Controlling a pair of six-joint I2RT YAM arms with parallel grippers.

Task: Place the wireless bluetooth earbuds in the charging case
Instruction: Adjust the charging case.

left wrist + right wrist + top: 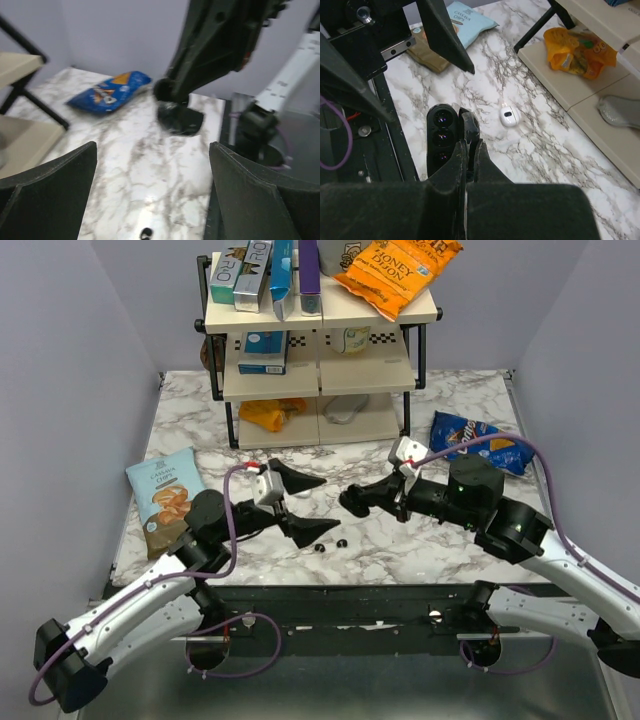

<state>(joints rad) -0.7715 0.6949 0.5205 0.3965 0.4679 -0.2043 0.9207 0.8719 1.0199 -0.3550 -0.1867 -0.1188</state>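
The charging case point(440, 136) is a small black open case with round wells facing up, and its raised lid point(470, 125) is pinched in my right gripper point(471, 146), which is shut on it high above the marble. From above, that right gripper point(350, 502) holds the case point(357, 506) at mid-table. Two tiny black earbuds point(320, 548) point(342, 542) lie on the marble near the front edge. One earbud point(145, 233) shows below my left gripper point(152, 150), which stands wide open and holds nothing. The left gripper point(332, 503) faces the case point(180, 119).
A three-tier shelf rack point(320, 390) with snacks and boxes stands at the back. A blue chip bag point(478, 440) lies at the right and a pale cassava chip bag point(165, 495) at the left. A small white oval thing point(509, 116) lies beyond the case.
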